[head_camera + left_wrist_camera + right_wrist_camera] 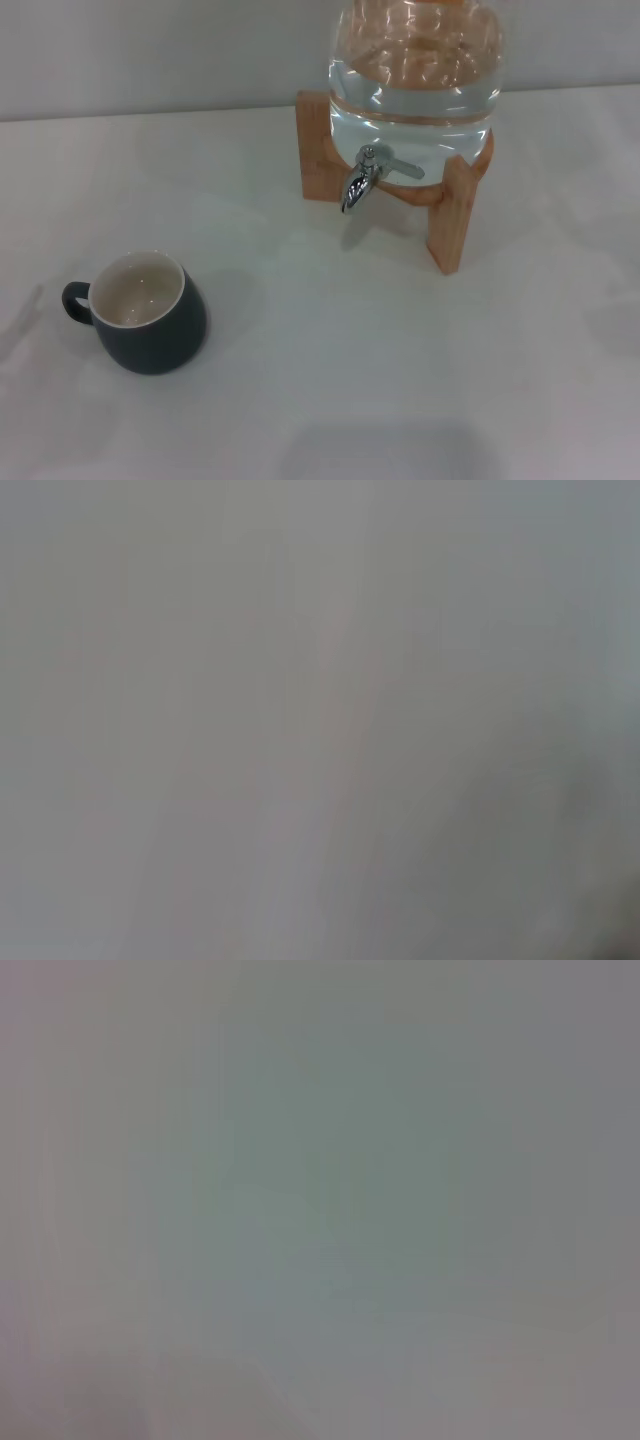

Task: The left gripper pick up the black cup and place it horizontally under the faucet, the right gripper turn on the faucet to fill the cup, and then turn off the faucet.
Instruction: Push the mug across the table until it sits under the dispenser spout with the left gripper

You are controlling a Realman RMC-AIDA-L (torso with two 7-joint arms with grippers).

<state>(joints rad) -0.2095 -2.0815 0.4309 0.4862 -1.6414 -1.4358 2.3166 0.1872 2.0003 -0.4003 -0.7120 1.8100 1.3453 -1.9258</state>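
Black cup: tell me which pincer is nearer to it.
Cannot tell: neither pincer appears in any view. The black cup stands alone on the robot's left side of the table.

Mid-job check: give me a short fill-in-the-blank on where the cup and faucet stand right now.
1. The black cup stands ____ on the table, mouth up.
2. The inside of the cup is ____ of water.
3. The faucet is fitted to a clear jar held in a ____ stand.
4. Neither ____ shows in the head view.

Missing words: upright; empty; wooden; gripper
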